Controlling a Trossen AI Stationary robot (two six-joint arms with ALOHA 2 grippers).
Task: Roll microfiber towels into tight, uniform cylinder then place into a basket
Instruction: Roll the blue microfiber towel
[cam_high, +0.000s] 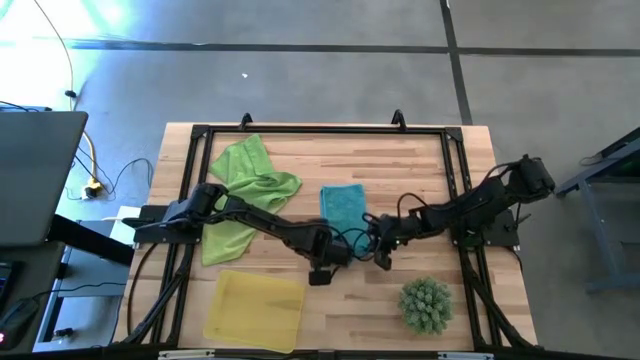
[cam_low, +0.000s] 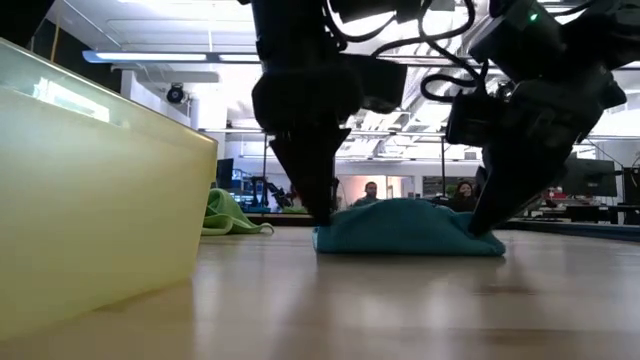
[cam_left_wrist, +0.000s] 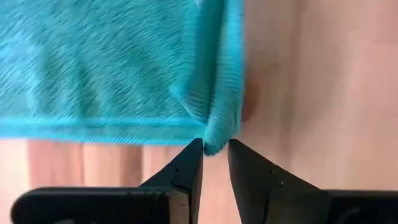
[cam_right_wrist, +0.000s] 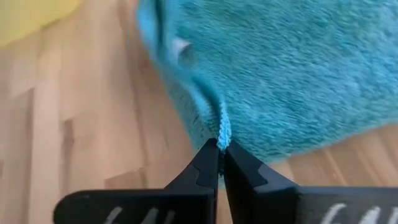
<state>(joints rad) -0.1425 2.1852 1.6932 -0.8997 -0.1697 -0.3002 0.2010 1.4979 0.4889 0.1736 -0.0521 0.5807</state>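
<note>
High view is showing me we're barely into this one. The teal towel (cam_high: 343, 207) is lying mostly flat in the middle of the frame, no roll in it that I can call a cylinder yet, and the yellow basket (cam_high: 254, 309) down at the lower left is sitting with nothing in it. One green towel is still bunched up at the upper left of the table, untouched as far as I can tell, so I'm guessing there's a lot of rolling left. There's also a spiky green ball thing (cam_high: 426, 305) at the lower right that isn't part of the job.

Both arms are working the near edge of the teal towel. The left gripper (cam_left_wrist: 215, 149) is sitting at one corner of that edge with its fingers narrow but not quite together, and a small fold of the teal cloth is poking into the gap between the tips. Looks like a light pinch, though I can't swear it's gripping. The right gripper (cam_right_wrist: 221, 151) is closed down tight on the hem at the other corner, cloth squeezed right between the tips.

Low view is showing both sets of fingers coming down onto either end of the towel, with it humped up a bit between them.
</note>
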